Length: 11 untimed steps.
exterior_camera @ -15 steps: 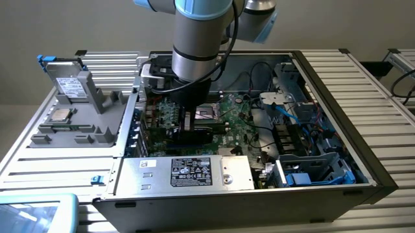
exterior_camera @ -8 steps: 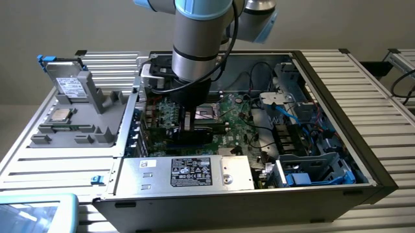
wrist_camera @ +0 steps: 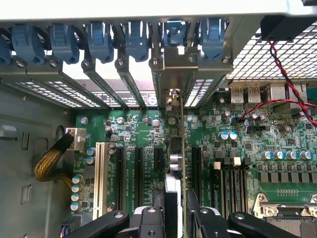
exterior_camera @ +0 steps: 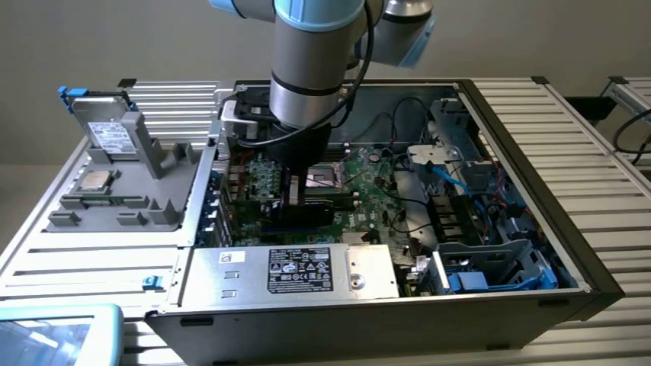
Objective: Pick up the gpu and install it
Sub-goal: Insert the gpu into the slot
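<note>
Slatted aluminium table carrying an open computer case. The gripper, jaws narrowed onto the gpu, holds the card upright and edge-on over the motherboard among its black expansion slots. The card's silver bracket sits at the rear openings, beneath blue latches. Writing on the power-supply label is illegible.
</note>
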Each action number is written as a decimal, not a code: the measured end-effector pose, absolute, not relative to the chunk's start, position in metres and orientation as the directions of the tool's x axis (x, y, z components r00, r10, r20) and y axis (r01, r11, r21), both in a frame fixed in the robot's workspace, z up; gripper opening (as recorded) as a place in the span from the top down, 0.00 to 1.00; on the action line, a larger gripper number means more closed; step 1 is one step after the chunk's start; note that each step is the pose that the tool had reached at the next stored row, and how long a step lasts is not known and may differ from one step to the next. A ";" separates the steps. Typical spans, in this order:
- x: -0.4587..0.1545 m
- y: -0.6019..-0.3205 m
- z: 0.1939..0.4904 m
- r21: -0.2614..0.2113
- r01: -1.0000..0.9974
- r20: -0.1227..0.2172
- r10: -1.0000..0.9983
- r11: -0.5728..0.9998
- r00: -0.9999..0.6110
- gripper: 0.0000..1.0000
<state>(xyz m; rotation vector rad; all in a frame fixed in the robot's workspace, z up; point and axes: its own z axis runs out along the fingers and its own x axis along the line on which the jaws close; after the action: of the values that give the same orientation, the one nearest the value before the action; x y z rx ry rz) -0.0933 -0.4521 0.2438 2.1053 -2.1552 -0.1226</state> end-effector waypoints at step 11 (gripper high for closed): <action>-0.093 -0.452 0.244 0.146 -0.989 0.034 -0.999 0.026 -0.021 0.64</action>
<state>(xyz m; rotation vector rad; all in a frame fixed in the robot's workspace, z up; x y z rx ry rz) -0.0933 -0.4522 0.2438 2.1051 -2.1553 -0.1226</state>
